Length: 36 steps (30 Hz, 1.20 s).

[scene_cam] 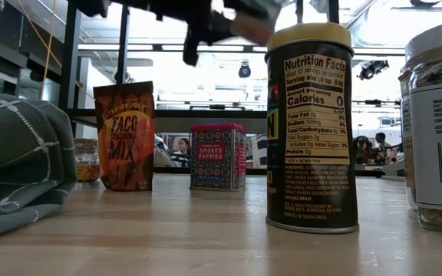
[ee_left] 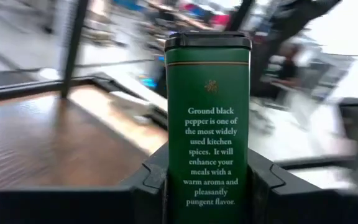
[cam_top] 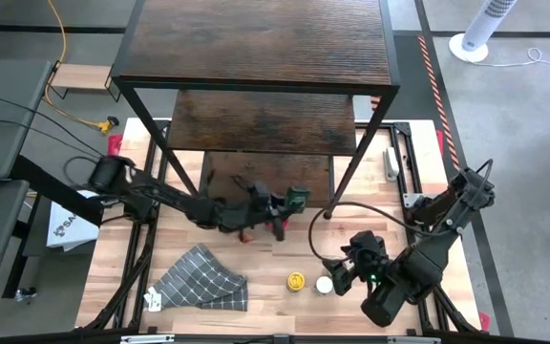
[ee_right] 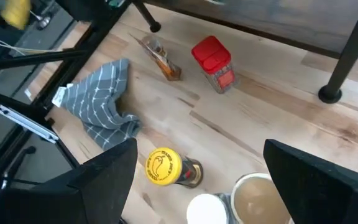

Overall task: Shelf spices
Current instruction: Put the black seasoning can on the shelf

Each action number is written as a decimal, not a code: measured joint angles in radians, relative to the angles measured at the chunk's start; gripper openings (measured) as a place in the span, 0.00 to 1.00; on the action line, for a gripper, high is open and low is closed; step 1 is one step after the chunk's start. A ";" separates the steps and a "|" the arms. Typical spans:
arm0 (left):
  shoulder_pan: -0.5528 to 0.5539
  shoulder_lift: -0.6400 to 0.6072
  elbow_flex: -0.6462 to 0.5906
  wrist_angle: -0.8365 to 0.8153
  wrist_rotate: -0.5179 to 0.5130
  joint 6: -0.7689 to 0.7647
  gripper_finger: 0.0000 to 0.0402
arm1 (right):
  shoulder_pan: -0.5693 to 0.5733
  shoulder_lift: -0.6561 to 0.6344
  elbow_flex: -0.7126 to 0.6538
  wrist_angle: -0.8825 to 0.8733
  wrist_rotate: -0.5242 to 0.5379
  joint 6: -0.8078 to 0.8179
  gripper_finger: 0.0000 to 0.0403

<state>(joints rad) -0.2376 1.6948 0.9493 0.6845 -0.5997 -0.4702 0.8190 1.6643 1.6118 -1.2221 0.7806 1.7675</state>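
Note:
A green ground-pepper tin (ee_left: 208,124) is lifted in my left gripper (cam_top: 289,203), which is shut on it in front of the shelf (cam_top: 256,48), beside its lowest board (ee_left: 36,143). My right gripper (ee_right: 201,149) hangs open above a yellow-lidded jar (ee_right: 165,167), a white-lidded jar (ee_right: 207,208) and a tan-lidded jar (ee_right: 253,196), all standing on the table at the near right. A red-lidded smoked paprika tin and a taco mix pouch (scene_cam: 124,136) stand farther in. My left gripper pinches the green tin between its two fingers, on the lower part of its two narrow sides (ee_left: 169,177). The fingers come in level from the table's left. The tin is lifted clear of the table, and its black lid (ee_left: 208,42) faces away from the fingers.
A grey checked cloth (cam_top: 203,279) lies crumpled at the near left of the table. The shelf's thin black legs (ee_right: 330,93) stand on the table between the two arms. A small light-wood stand (cam_top: 79,78) sits off the table at the far left.

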 joint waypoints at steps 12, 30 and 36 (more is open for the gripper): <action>0.045 0.222 0.116 -0.019 -0.297 -0.054 0.26 | -0.001 -0.002 0.003 0.007 0.005 0.005 0.86; 0.051 0.256 0.126 -0.159 -0.303 -0.053 0.55 | -0.002 -0.002 0.003 -0.055 0.007 -0.022 0.86; 0.031 0.223 0.126 -0.170 -0.292 -0.034 0.57 | -0.002 -0.005 0.003 -0.090 0.002 -0.021 0.86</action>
<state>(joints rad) -0.2071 1.9179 1.0756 0.5143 -0.8917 -0.5037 0.8173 1.6588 1.6150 -1.3119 0.7828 1.7464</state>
